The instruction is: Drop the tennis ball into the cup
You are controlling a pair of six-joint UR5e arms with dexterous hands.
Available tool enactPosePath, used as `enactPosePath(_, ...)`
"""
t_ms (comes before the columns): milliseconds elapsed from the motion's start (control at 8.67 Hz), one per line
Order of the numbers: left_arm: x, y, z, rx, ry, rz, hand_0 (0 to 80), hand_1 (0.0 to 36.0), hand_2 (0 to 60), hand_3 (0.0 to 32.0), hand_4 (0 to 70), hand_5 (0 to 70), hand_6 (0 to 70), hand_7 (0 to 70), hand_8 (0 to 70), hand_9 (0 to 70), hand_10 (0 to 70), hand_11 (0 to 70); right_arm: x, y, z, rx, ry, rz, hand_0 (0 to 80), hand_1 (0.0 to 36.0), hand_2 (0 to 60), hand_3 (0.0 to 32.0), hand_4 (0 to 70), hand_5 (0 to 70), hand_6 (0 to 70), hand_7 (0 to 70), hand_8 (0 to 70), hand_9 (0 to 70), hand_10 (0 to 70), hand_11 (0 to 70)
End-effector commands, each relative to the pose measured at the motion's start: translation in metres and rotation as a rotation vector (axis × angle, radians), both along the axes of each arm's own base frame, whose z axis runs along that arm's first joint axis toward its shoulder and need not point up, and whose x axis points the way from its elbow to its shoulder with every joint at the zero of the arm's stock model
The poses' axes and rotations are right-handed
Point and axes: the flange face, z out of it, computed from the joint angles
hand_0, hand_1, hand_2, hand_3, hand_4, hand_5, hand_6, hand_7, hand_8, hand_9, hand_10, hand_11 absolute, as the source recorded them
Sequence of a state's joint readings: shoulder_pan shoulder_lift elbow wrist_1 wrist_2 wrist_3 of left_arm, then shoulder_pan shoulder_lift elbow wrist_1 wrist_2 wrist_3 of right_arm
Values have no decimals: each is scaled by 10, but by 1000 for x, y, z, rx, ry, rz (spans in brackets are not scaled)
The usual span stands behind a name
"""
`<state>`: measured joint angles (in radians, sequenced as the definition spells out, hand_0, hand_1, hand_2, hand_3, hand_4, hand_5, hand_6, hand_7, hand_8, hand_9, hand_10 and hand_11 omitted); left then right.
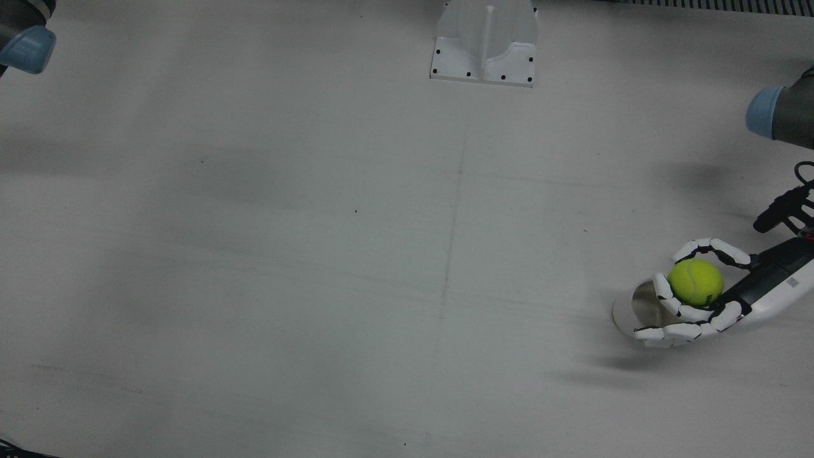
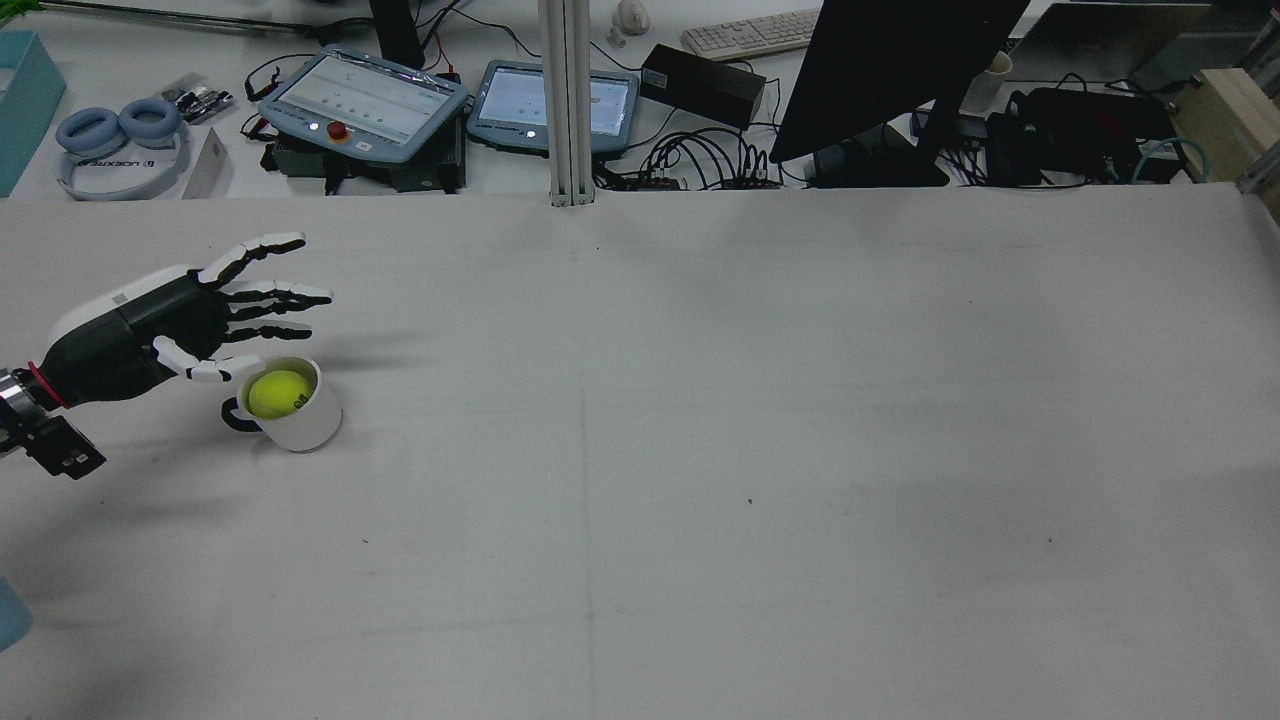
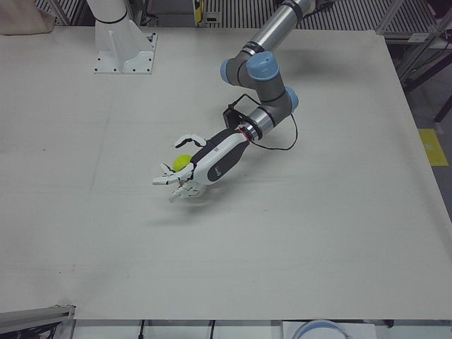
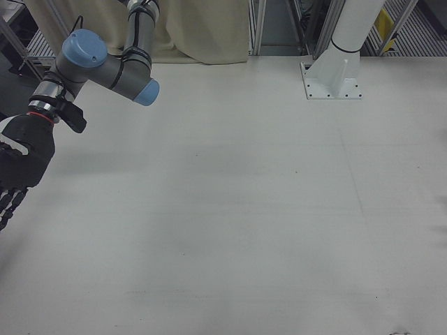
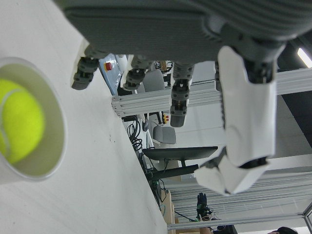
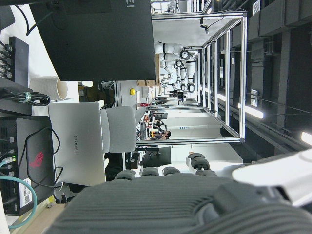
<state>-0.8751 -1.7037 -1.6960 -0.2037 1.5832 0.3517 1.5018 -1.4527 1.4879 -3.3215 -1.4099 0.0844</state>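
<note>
A yellow tennis ball (image 2: 277, 393) sits inside a white cup (image 2: 300, 425) with a dark handle, at the table's left in the rear view. My left hand (image 2: 190, 320) hovers just behind and above the cup, fingers spread, holding nothing. The left hand view shows the ball (image 5: 17, 126) inside the cup's rim (image 5: 58, 126) below my extended fingers (image 5: 178, 102). In the front view the ball (image 1: 695, 282) shows between the loosely curved fingers of the left hand (image 1: 750, 280), over the cup (image 1: 626, 312). My right hand (image 4: 17, 164) hangs at the view's left edge, fingers extended, empty.
A white arm pedestal (image 1: 484, 44) stands at the robot's side of the table. Beyond the far table edge lie tablets (image 2: 365, 100), headphones (image 2: 120, 125) and a monitor (image 2: 890, 70). The right arm's blue joint (image 1: 25, 48) is at the front view's top left.
</note>
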Motion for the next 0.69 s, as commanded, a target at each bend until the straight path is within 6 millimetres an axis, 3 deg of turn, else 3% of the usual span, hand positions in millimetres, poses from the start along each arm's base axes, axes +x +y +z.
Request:
enactPosePath(0, -6, 1, 5, -15, 13, 3, 586, 313, 341, 320, 0, 152, 209, 139, 134, 26, 77, 140, 0, 0, 0, -1, 0, -1, 0, 0, 0, 0, 0, 0, 0, 0, 0, 0, 0, 0)
enactPosePath(115, -26, -9, 5, -38, 39, -18, 585, 312, 341, 320, 0, 151, 208, 136, 131, 24, 78, 140, 0, 0, -1, 2, 0, -1, 0, 0, 0, 0, 0, 0, 0, 0, 0, 0, 0, 0)
enactPosePath(346, -131, -39, 13, -95, 71, -168, 589, 310, 370, 320, 0, 178, 326, 113, 152, 21, 80, 144, 0, 0, -1, 0, 0, -1, 0, 0, 0, 0, 0, 0, 0, 0, 0, 0, 0, 0)
enactPosePath(462, -192, -47, 22, -119, 62, -270, 595, 316, 391, 320, 0, 187, 367, 110, 159, 23, 85, 152, 0, 0, -1, 0, 0, -1, 0, 0, 0, 0, 0, 0, 0, 0, 0, 0, 0, 0)
enactPosePath(577, -236, -50, 32, -139, 52, -339, 608, 320, 410, 320, 0, 205, 450, 103, 182, 27, 93, 164, 0, 0, -1, 2, 0, -1, 0, 0, 0, 0, 0, 0, 0, 0, 0, 0, 0, 0)
